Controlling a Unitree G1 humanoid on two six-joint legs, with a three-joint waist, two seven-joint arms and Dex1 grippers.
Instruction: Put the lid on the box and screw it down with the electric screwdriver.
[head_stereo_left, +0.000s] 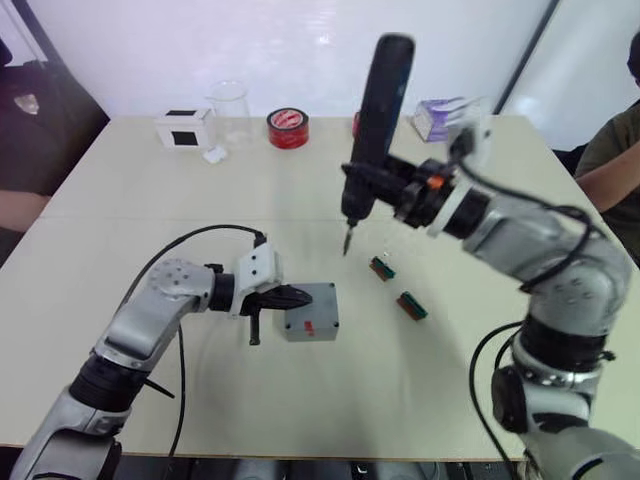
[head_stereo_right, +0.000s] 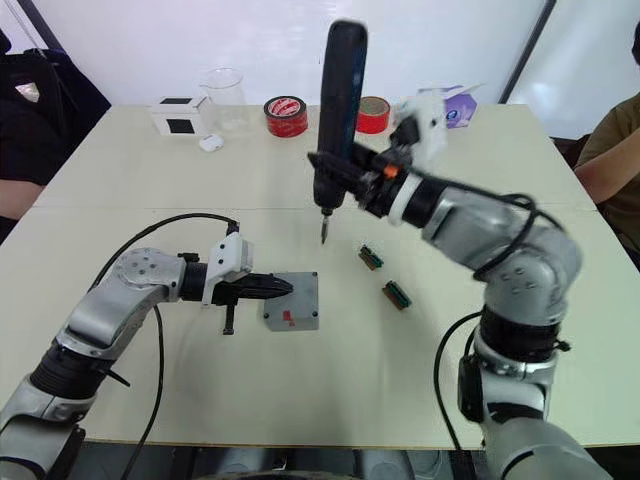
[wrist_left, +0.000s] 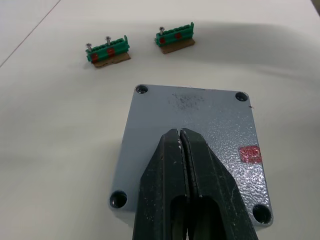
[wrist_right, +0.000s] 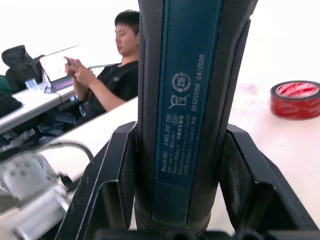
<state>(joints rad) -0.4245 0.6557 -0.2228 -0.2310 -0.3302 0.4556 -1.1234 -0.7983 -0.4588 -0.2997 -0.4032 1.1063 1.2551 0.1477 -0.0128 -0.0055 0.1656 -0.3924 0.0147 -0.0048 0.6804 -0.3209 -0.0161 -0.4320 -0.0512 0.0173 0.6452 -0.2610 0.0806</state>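
Holding the electric screwdriver (head_stereo_left: 378, 120) upright in my right gripper (head_stereo_left: 400, 195), fingers clamped on either side of its black body, I had its thin bit pointing down at the table (head_stereo_left: 120, 190), raised clear of the surface and off to the far right of the box (head_stereo_left: 311, 312). The lid (wrist_left: 195, 145) already sat on that box, flush with it, a small red mark on its top and all four corner holes looking empty in the left wrist view. My left gripper (head_stereo_left: 292, 297) had its fingers pressed together, holding nothing, their tips resting on the lid near its middle, by my reading to pin it down. So I judged the lidding done and the screwing-down not yet begun. Two small green holders (head_stereo_left: 396, 288) with screws standing in them lay on the table beyond the box's right side, near the bit. The next move, as I saw it, called for laying the screwdriver down on the table to the right of the green holders, then letting go of it without nudging the lid
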